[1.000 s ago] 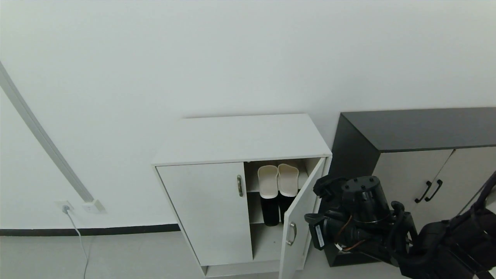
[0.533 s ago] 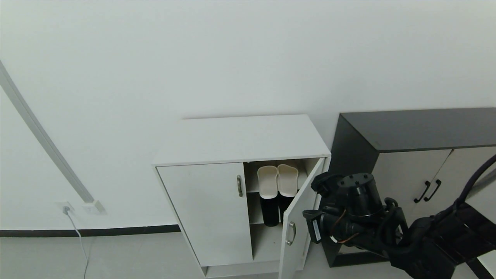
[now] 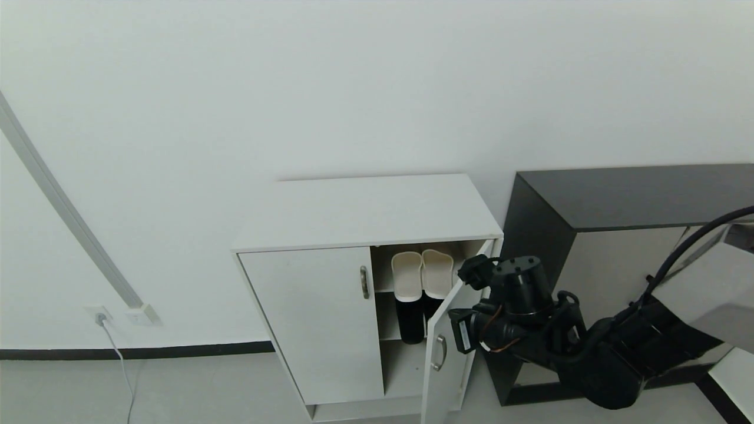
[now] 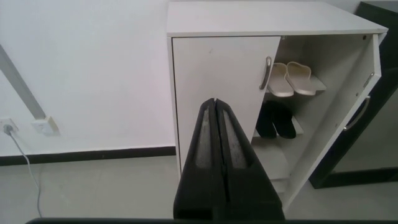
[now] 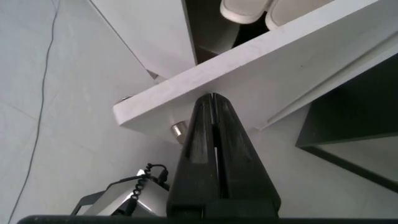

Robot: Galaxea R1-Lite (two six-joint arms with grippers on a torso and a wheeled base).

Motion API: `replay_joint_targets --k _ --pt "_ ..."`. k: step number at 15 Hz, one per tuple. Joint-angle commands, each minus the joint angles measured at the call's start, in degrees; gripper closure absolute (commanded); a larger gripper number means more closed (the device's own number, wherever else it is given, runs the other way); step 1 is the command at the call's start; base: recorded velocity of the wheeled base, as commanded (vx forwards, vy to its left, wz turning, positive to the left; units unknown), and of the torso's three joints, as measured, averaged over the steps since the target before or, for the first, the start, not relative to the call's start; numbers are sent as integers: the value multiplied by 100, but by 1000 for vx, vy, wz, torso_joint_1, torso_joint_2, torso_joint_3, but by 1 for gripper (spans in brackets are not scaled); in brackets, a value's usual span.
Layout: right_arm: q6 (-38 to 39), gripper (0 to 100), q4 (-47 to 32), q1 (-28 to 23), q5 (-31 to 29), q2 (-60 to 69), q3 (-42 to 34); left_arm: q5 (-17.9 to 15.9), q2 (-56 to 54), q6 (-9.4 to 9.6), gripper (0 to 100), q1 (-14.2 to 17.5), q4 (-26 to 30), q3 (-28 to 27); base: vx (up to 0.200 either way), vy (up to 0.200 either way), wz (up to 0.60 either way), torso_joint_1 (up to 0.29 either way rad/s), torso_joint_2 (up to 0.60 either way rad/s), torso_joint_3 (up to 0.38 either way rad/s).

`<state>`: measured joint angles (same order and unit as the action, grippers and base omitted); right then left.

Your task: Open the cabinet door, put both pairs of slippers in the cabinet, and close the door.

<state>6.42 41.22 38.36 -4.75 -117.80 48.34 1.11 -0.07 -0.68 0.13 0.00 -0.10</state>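
- You face a plain white wall (image 3: 377, 88) above a pale grey floor (image 3: 177, 388), with a black skirting strip (image 3: 135, 351) where the two meet.
- A grey conduit (image 3: 59, 200) runs slantwise down the wall to a socket (image 3: 97, 315), and a cable (image 3: 121, 359) hangs from the socket to the floor.
- The white cabinet (image 3: 371, 212) stands against the wall. A dark cabinet (image 3: 636, 194) stands just beside it on your right.
- Since a second ago your right arm has moved towards the white cabinet. The right door (image 3: 450, 330) has swung a little way towards shut, but it is still partly open.
- The left door (image 3: 312, 324) is shut, and neither pair of slippers has shifted.
- In the open half, the cream slippers (image 3: 422, 274) lie side by side on the upper shelf, heels towards you.
- The black slippers (image 3: 410, 321) sit on the shelf right below them.
- Your right gripper (image 5: 213, 95) has its fingers pressed together and holds nothing. Its tip is at the outer side of the right door, near the door handle (image 3: 436, 352).
- Your left gripper (image 4: 214, 101) is also pressed together and empty. It is held well back from the cabinet front, level with the left door.
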Motion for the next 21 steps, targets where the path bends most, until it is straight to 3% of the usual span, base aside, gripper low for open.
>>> replay_joint_targets --k 1,21 --pt "-1 100 0 -40 1 -191 115 3 7 -2 100 4 0 1 0 0 0 0 0 0" --pt "-10 100 -70 -479 -8 -1747 2426 3 7 -2 100 4 0 1 0 0 0 0 0 0"
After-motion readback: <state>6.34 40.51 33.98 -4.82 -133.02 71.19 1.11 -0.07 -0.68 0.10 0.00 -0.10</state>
